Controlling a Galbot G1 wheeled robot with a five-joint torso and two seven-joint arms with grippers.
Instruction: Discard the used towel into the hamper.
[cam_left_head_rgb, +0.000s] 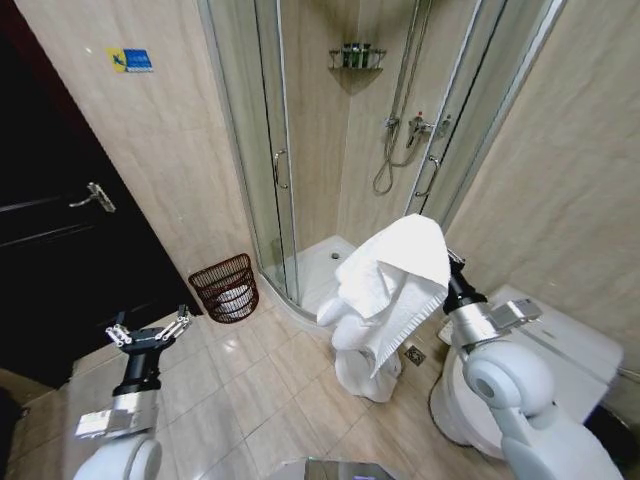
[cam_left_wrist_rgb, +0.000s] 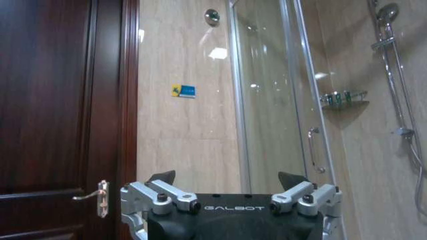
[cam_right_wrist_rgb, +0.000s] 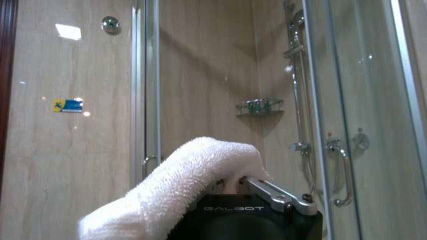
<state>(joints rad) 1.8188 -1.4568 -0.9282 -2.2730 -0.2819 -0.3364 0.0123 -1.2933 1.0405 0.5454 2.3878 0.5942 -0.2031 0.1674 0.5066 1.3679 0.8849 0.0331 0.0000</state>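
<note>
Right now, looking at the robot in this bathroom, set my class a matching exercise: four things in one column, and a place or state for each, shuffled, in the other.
Things:
1. towel
2. hamper
3. left gripper
4. door

Places or states:
A. on the tiled floor beside the shower enclosure
B. open and holding nothing, low on the robot's left
C. draped over the right gripper, hanging down in folds
D. dark, to the robot's left, with a metal handle

Pairs: 1-C, 2-A, 3-B, 4-D
</note>
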